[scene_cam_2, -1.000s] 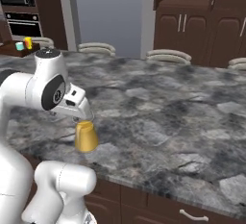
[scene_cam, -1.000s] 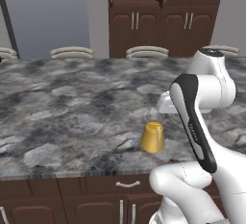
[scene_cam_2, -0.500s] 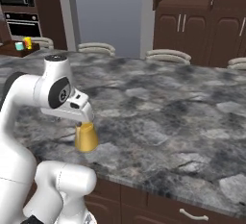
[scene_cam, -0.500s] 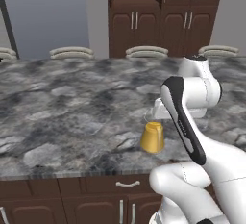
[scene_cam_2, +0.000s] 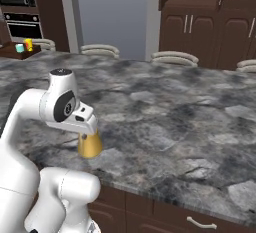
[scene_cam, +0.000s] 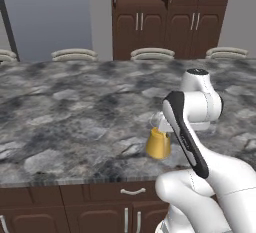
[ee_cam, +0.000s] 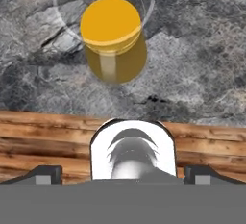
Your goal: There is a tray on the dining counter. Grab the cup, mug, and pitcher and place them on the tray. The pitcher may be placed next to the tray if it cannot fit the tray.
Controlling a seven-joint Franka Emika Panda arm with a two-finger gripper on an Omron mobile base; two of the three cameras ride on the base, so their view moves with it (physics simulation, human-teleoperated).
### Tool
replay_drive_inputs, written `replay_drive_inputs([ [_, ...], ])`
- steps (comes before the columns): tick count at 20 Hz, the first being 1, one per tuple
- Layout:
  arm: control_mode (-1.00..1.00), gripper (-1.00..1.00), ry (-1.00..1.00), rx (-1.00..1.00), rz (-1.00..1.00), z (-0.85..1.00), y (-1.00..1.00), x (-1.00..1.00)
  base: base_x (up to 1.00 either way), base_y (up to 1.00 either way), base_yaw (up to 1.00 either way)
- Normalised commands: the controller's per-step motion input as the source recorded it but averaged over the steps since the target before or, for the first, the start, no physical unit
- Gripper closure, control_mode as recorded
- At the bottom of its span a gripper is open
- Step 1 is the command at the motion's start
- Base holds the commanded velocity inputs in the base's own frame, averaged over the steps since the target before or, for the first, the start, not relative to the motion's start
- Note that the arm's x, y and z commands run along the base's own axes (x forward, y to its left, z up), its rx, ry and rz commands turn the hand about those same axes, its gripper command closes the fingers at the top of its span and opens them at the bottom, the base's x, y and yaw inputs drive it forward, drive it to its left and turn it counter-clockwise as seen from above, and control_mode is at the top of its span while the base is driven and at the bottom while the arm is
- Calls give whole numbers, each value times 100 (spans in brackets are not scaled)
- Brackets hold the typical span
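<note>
The pitcher (ee_cam: 113, 38) is seen ahead of the gripper (ee_cam: 123, 172), untouched (upright on the dining counter (ee_cam: 202, 64)). The jaws are spread wide, nothing held.

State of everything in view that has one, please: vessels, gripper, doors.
pitcher: upright on the dining counter near its front edge, not gripped.
gripper: open, empty, above the pitcher.
mug: upright, apparently on the tray; too small to be sure.
cup: upright beside the mug, same doubt.
wall cabinet doors: shut.
drawer: shut.
</note>
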Motion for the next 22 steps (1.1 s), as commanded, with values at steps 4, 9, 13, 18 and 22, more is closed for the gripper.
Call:
replay_drive_inputs([
  [4, -100, -100, 0, -5, 0, -30, 2, 39, 0, 0, 0],
  [9, -100, -100, 0, -1, 0, -30, 1, 38, 0, 0, 0],
  [13, -100, -100, 0, 1, 0, -39, 5, 52, 0, 0, 0],
  [18, -100, -100, 0, 0, 0, -37, 7, 17, 0, 0, 0],
  [22, -100, -100, 0, 0, 0, -34, 1, 14, 0, 0, 0],
])
